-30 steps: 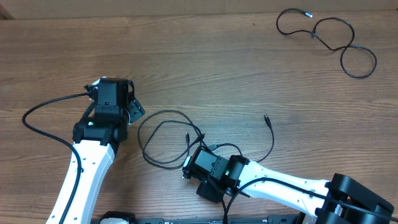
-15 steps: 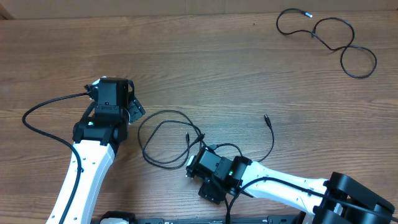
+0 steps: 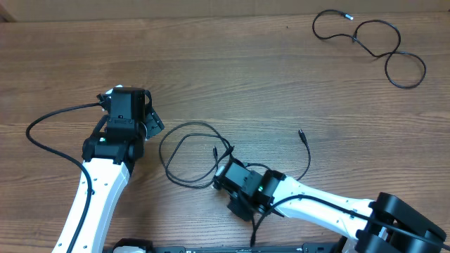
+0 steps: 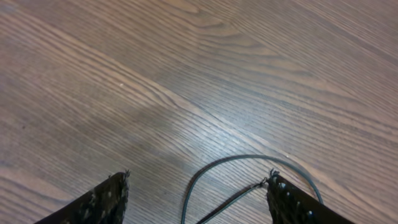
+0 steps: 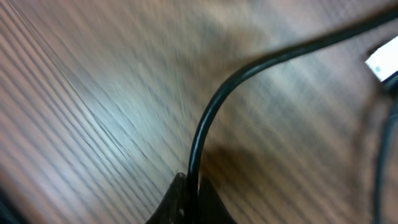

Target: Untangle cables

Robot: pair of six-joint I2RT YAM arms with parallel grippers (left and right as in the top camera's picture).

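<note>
Left gripper [image 4: 199, 177] spread wide, just beside the cable loops [image 3: 184, 144] at mid-table | right gripper [image 5: 189, 194] pinching one strand of them | loose cable [image 3: 370, 43] at far right edge, well apart

A brown, streaky-grained wooden table [image 3: 232, 63] fills the view, evenly lit; a paler tan strip [image 3: 211, 5] borders its far edge.

We read no text, label, brand, number or sign in any of these views; nothing legible shows on any surface.
</note>
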